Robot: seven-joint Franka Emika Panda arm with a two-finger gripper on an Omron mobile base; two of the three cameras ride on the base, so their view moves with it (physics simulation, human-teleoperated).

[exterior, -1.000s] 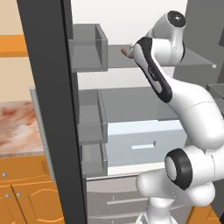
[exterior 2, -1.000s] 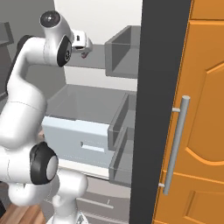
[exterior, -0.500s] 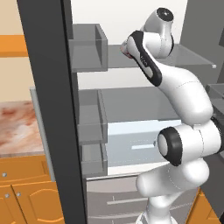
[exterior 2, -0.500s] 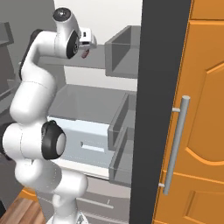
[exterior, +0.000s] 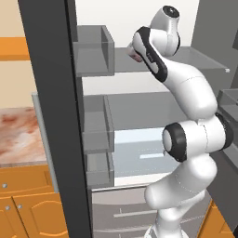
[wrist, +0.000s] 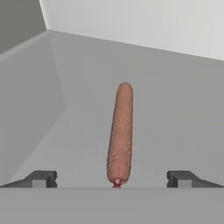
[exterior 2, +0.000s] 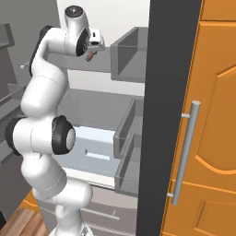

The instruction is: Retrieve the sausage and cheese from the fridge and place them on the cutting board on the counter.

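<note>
One sausage [wrist: 120,133] on the grey fridge [exterior: 51,116] shelf [wrist: 175,113]. Lying midway between the two fingertips [wrist: 40,178] of the jaws [wrist: 112,179], pointing straight ahead. Jaws spread wide, holding nothing.

— Is there any writing you can read here: labels, brands, numbers?

— No, you won't find any. The fridge [exterior: 51,93] has plain doors and bare grey shelves, with no lettering on them. The sausage [wrist: 120,135] carries no label or mark. The orange cabinet door [exterior 2: 212,138] and its handle are plain too.
</note>
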